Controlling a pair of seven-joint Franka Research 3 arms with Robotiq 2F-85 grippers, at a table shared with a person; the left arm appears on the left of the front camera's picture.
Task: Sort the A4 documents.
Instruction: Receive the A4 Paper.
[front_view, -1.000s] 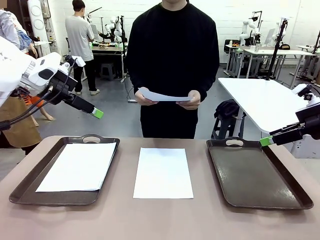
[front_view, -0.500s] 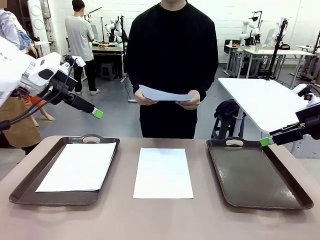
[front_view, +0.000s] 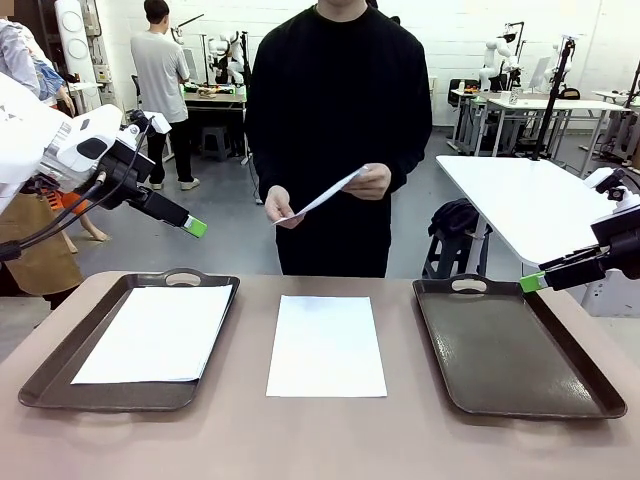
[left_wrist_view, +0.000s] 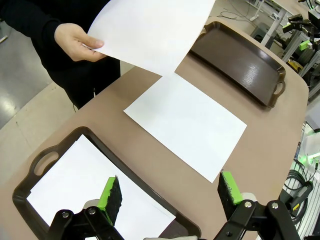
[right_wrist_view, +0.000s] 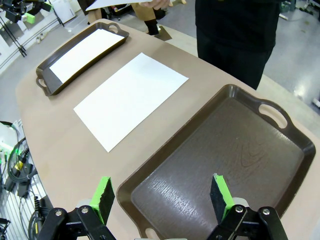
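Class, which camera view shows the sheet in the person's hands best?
The left wrist view: the held sheet shows its broad white face. In the front view it is tilted, nearly edge-on; the right wrist view cuts it to a sliver at the top edge.

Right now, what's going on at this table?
A person across the table holds one A4 sheet, tilted, in both hands. Another sheet lies flat on the bare table between the dark brown left tray, which already has paper in it, and the matching right tray. The robot's arms hover above the table's ends, with the left gripper and the right gripper open and holding nothing.
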